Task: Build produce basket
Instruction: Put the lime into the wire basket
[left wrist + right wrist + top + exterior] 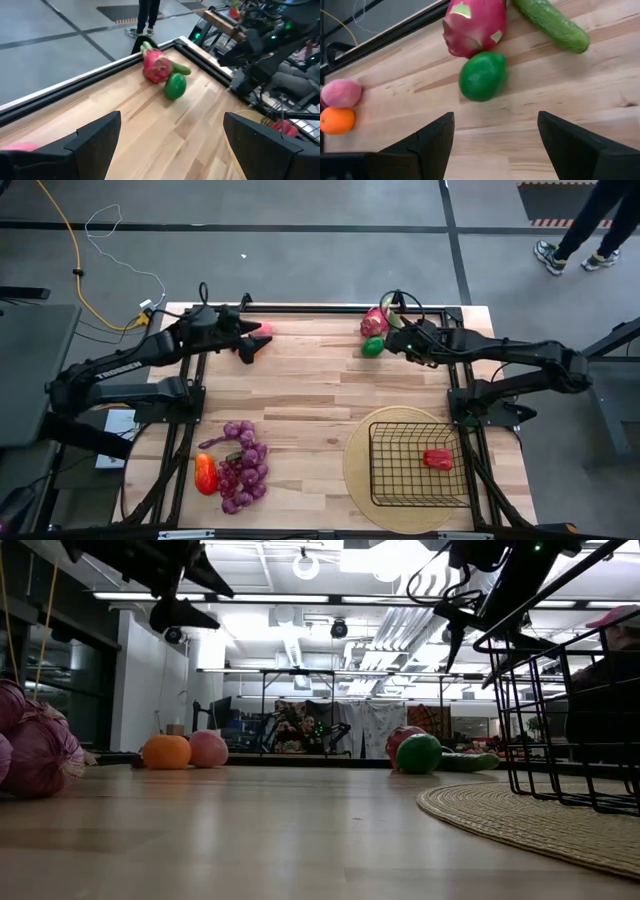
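Both grippers hang open above the table's far part and hold nothing. My left gripper (pixel 252 343) (pixel 170 145) hovers by a pink fruit (pixel 265 329) (pixel 341 92) and an orange (pixel 336 120) (pixel 166 751) near the far edge. My right gripper (pixel 393 346) (pixel 495 145) hovers just right of a green round fruit (pixel 372 347) (pixel 482 76). That fruit lies against the pink dragon fruit (pixel 375 322) (pixel 474 22), beside the cucumber (pixel 550 22). The black wire basket (pixel 418 465) stands on a round woven mat (pixel 362 442) and holds a red pepper (pixel 437 459).
Purple onion bunches (pixel 243 465) and an orange-red pepper (pixel 206 473) lie near the table's near left corner. The middle of the wooden table (pixel 320 400) is bare. A raised black rim runs along the far edge (pixel 75 82). A person's legs (pixel 590 230) show beyond the table.
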Motion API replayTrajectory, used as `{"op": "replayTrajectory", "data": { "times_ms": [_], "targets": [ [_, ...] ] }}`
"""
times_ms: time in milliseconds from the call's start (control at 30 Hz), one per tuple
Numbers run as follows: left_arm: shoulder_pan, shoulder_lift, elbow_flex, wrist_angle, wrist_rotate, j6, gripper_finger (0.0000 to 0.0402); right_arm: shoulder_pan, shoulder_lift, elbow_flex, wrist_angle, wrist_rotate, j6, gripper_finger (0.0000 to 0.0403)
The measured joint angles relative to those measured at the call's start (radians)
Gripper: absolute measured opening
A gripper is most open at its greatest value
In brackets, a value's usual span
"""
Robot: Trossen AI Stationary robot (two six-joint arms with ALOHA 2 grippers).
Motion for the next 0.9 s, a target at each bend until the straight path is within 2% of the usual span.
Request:
{"op": "replayTrajectory", "data": {
  "times_ms": [400,733,900],
  "targets": [
    [0.083,0.008,0.0,-0.001,0.0,-0.005,0.0341,-0.023,0.149,0.0,0.232,0.003,0.149,0.0275],
    [0.084,0.008,0.0,-0.02,0.04,0.003,0.0341,-0.052,0.268,0.0,0.323,-0.004,0.259,0.0275],
    [0.084,0.008,0.0,-0.037,0.041,0.003,0.0341,-0.053,0.331,0.0,0.43,-0.008,0.263,0.0275]
  ]
}}
